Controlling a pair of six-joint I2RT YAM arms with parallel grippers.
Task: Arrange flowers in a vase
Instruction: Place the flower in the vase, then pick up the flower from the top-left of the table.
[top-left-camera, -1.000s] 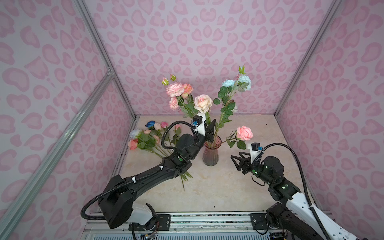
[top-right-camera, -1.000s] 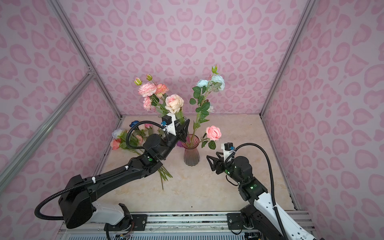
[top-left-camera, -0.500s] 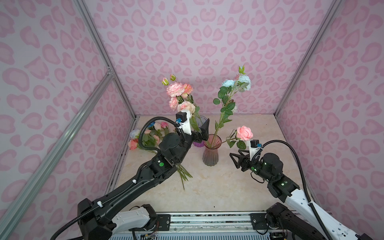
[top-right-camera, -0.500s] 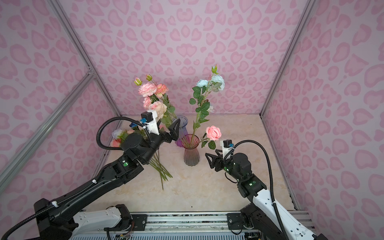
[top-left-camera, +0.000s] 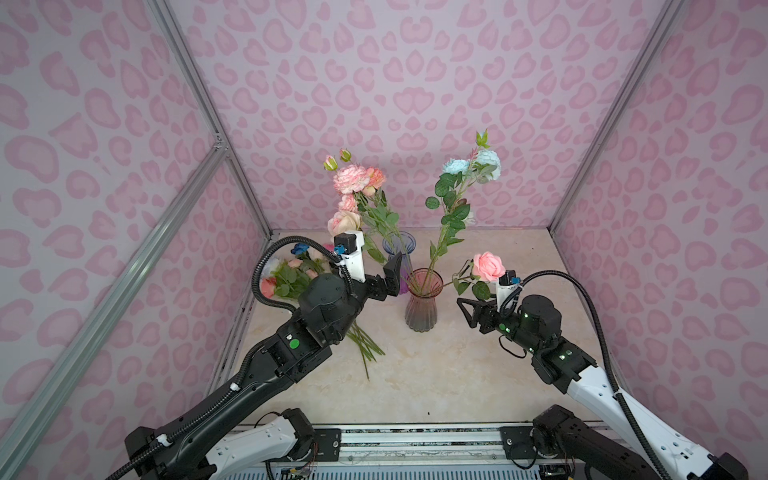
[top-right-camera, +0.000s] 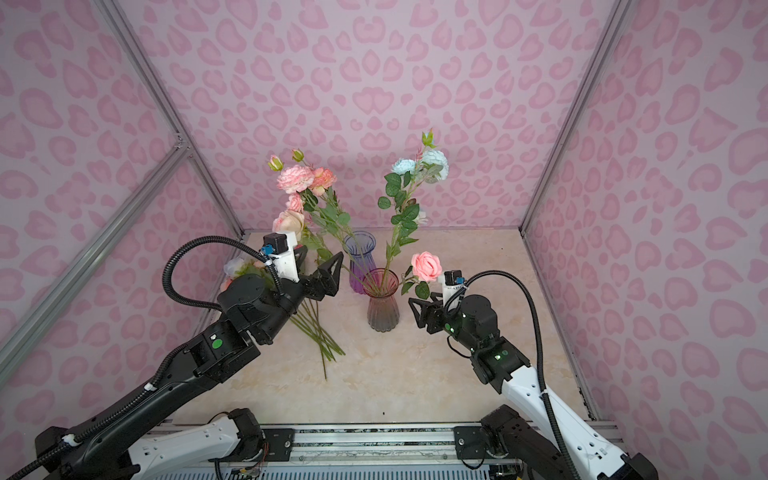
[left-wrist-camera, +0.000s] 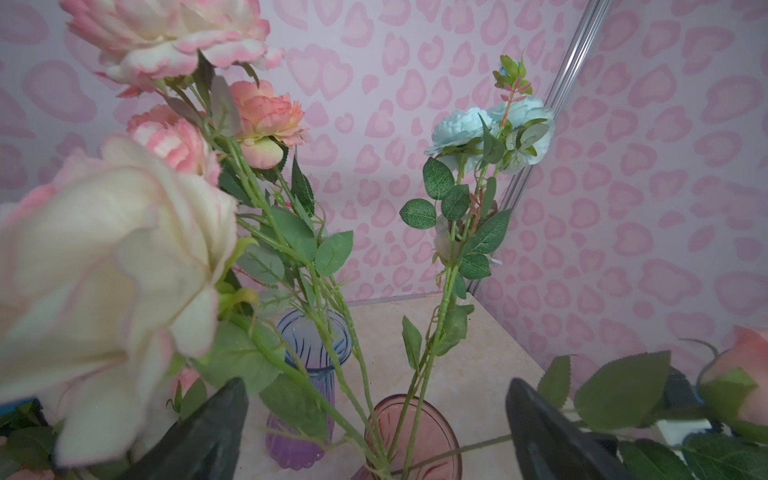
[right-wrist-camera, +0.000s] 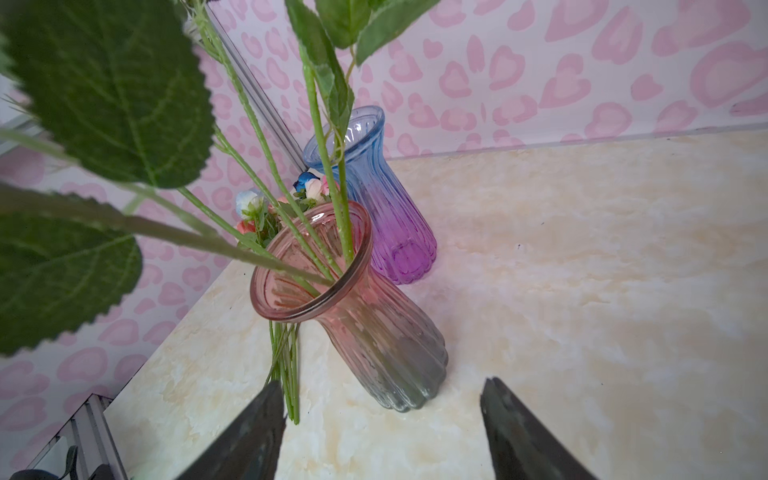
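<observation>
Your left pincer stands wide open and empty beside the mouth of the ribbed pink-to-grey glass vase. The cream rose by it stands with its stem running down into that vase. Your right pincer is partly open, grips nothing, and sits just beside the vase under the pink rose. More long-stemmed flowers lie heaped on the table at the left wall. This placement looks done. Next, I judge, back the left arm clear of the leaves and take one stem from the heap.
</observation>
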